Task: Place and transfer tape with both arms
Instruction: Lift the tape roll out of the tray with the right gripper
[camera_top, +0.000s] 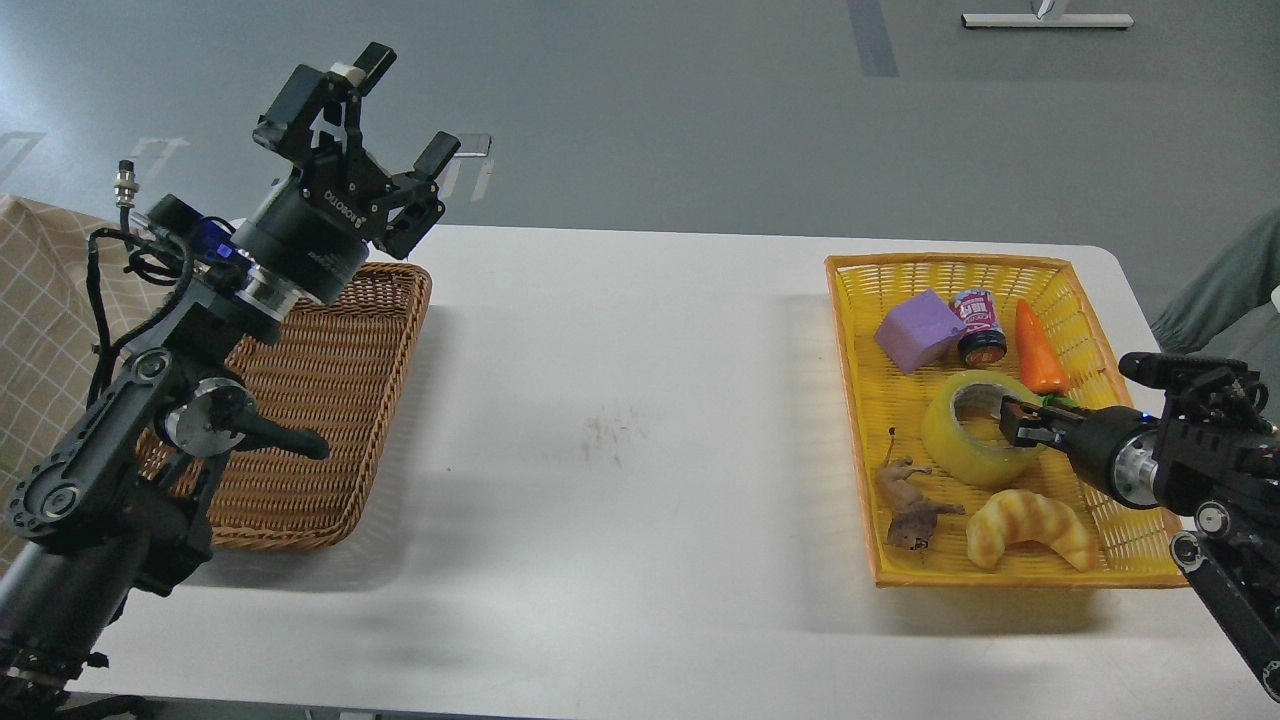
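1. Nearest the camera, the white table (620, 420) spans the whole width of the view; its surface is plain, with a faint dark smudge near the centre, and shadows fall beside both baskets.
2. Beyond the far edge of the table lies a grey floor (700, 110) with a darker stripe and pale tape marks; a white bar-shaped base stands at the far right.
3. Left arm (150, 420): black, jointed, with silver discs and black cables, it enters from the near left and rises over the brown wicker basket (330, 400).
4. Left gripper (395, 115): raised above the far corner of the brown basket, fingers spread wide apart, nothing between them.
5. Brown wicker basket: sits at the left side of the table, partly hidden by the left arm.
6. Yellow basket (860, 420): sits at the right side of the table, well apart from the brown one.
7. Right arm (1190, 460): enters from the near right and reaches left into the yellow basket.
8. Tape (960, 445): a wide ring of translucent yellowish film with a grey-white inner core, lying in the middle of the yellow basket, tilted with its opening facing up and right.
9. Right gripper (1020, 420): at the right rim of the roll, one finger inside the core and the rest outside; whether the fingers are pressed on the wall cannot be told.
10. Other basket contents: a purple block (920, 330), a small jar (979, 325) and an orange carrot toy (1038, 350) on the far side; a croissant toy (1030, 528) and a brown animal figure (908, 500) on the near side.
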